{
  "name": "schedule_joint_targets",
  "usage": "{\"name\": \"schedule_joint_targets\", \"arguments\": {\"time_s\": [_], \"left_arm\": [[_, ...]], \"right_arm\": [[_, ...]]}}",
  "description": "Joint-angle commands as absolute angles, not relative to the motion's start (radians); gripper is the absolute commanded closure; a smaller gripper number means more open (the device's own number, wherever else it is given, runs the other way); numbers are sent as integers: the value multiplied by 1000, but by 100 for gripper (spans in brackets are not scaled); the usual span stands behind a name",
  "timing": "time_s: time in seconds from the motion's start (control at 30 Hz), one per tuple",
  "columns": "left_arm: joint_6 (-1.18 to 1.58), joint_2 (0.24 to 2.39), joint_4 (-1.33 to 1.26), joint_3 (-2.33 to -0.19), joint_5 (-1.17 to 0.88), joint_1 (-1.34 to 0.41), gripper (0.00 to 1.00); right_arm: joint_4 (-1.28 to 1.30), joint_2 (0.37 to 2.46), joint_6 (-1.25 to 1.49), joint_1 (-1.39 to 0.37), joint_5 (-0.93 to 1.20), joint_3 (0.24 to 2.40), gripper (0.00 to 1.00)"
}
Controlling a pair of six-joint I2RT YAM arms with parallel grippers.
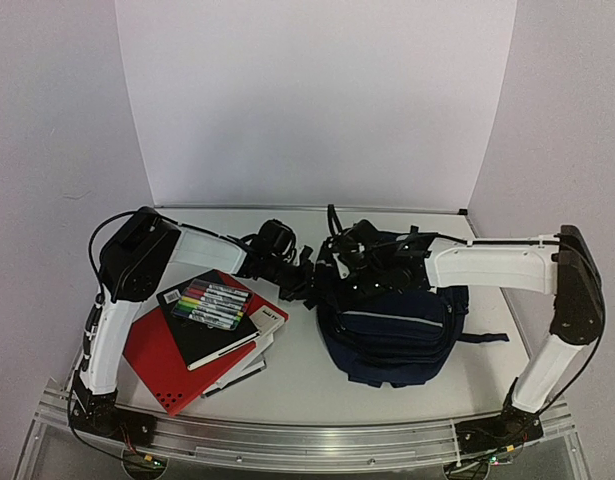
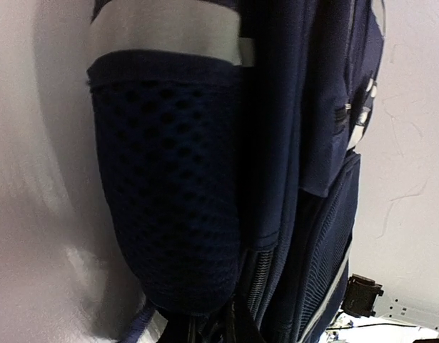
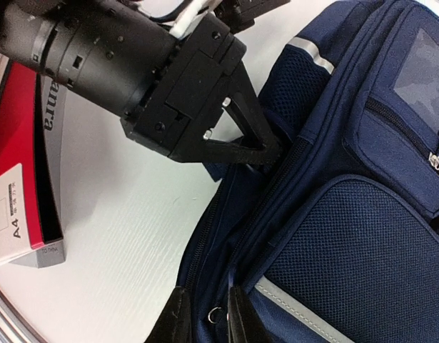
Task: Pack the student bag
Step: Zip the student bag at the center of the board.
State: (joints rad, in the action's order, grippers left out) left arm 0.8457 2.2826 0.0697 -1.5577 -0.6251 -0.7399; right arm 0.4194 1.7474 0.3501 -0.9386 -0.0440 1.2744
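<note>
White table (image 1: 297,365) bears the student bag (image 1: 392,335) (left gripper (image 3: 265,152) pinching its side).

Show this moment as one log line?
left end effector: shut on student bag side | right end effector: at zipper, grip unclear | books, markers: outside

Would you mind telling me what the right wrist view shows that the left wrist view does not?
Only the right wrist view: the left gripper, fingers pinched on the student bag, a red A4 folder, and the right gripper around a zipper ring. Only the left wrist view: a small black block low on the right. Both: the mesh side pocket, the pale band above it and the white table.
</note>
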Motion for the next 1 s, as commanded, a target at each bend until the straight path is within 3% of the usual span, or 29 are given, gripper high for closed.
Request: {"name": "schedule_joint_targets", "arguments": {"time_s": [0.0,0.2,0.7,0.77,0.97], "left_arm": [[847,2146,-201,-1489,-642,-747,100],[765,1983,-248,-1465,-633,-747,100],[775,1923,-261,-1448,-694,-747,100],[776,1920,-260,-1447,-695,-747,100],[775,1908,-249,-1440,-696,-747,100]], "right_arm": [[434,1650,395,-943,-82,1269,78],[454,1557,428,-943,-90,1245,68],[584,1590,352,-943,-172,1323,50],[590,1602,338,-943,-158,1333,50],[619,1637,288,-942,-120,1382,65]]}}
